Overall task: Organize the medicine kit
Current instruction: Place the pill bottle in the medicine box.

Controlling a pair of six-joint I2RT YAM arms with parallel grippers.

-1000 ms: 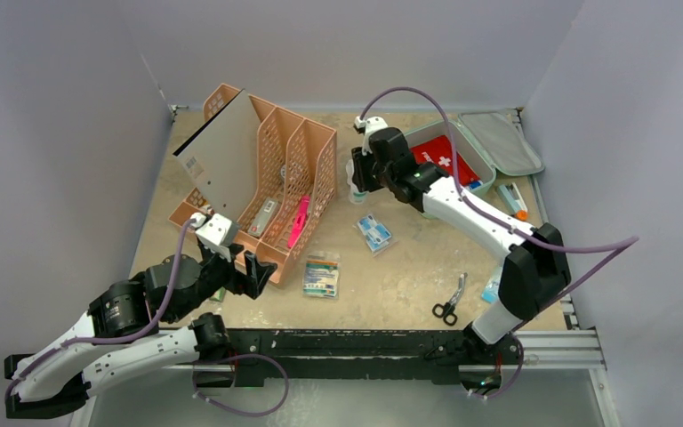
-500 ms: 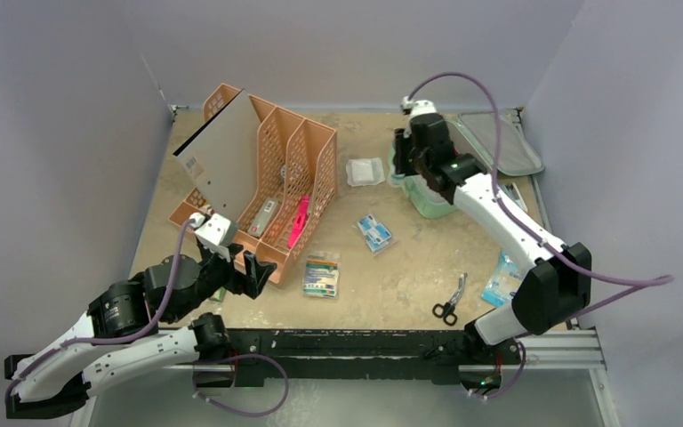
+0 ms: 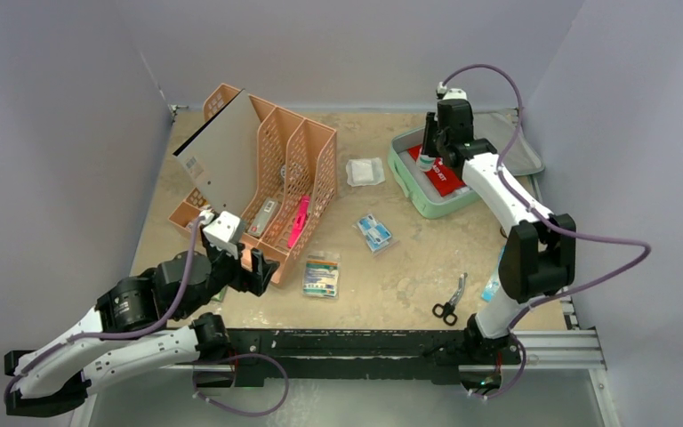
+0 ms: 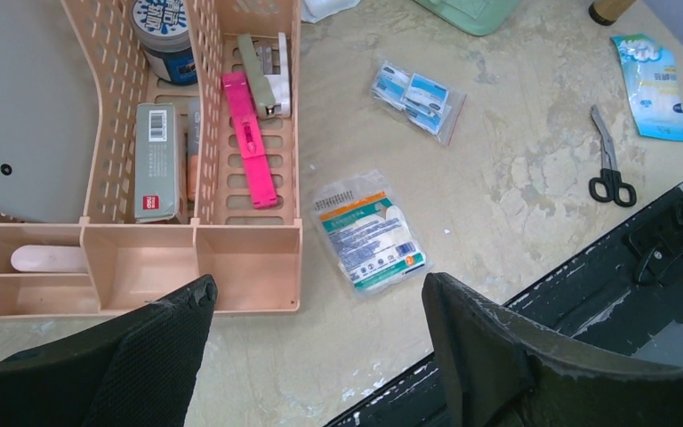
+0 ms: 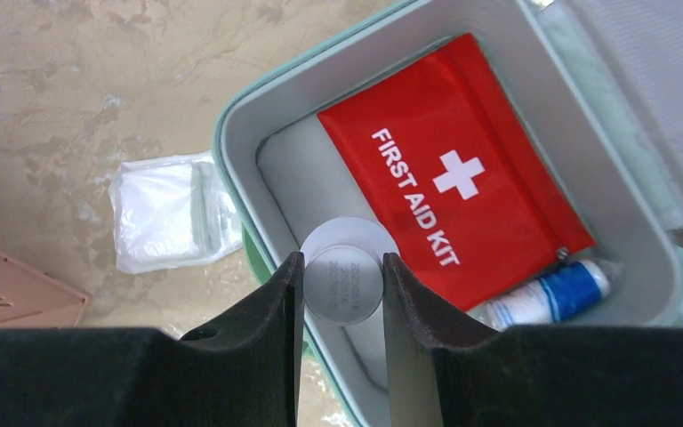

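Right fingers [image 5: 276, 338] clamp a bottle [image 5: 345, 285] over the open kit [image 3: 422, 200] at the bench's [image 4: 516, 133] far right, pouch [image 5: 449, 178] and tube [image 5: 551, 294] already inside; left fingers [image 4: 489, 356] gape idle, while packets [image 4: 369, 233] and scissors [image 4: 609, 173] await.

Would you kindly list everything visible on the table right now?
medicine kit: one, mint-green, far right, open
first aid pouch: one, red, inside kit
tube: one, blue-white, inside kit
round container: one, grey-bottomed, held over kit
file rack: one, orange, far left
gauze packet: one, white, left of kit
sachet bag: one, blue-white, table centre
bandage packet: one, clear, beside rack
scissors: one, black-handled, near edge
blue packet: one, blue, near right
left pincer: one, black, open by rack
right pincer: one, black, gripping container
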